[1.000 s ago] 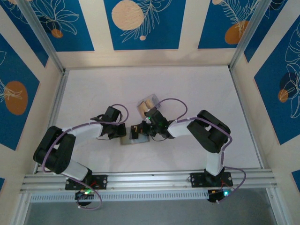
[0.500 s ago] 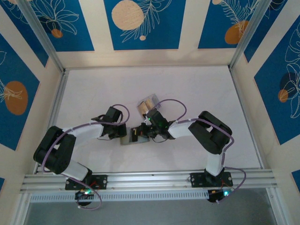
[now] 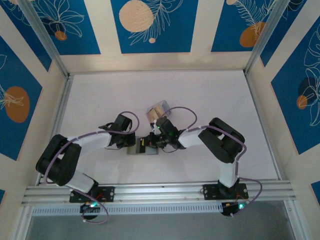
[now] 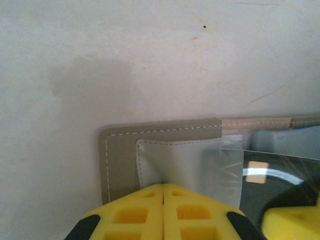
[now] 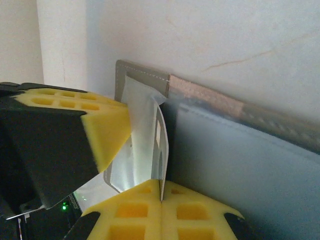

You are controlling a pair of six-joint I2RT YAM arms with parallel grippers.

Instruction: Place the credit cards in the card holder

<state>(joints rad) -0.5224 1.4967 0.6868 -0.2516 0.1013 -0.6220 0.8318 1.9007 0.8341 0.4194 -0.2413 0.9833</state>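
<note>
pinching a credit card [image 5: 159, 145] edge-on, the right gripper [image 5: 160, 197] stands over the open card holder [image 5: 240, 165] on the table [image 4: 150, 60]. the clear pocket [image 5: 137, 130] lies just to its left, toward the closed left gripper [image 4: 164, 197], which presses the holder's corner.

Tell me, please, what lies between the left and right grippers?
The open card holder lies between the left gripper and the right gripper, as the right wrist view shows.

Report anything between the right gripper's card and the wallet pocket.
Nothing visible does: the card pinched in the right gripper sits at the clear pocket of the card holder. The left gripper presses on that pocket beside it.
</note>
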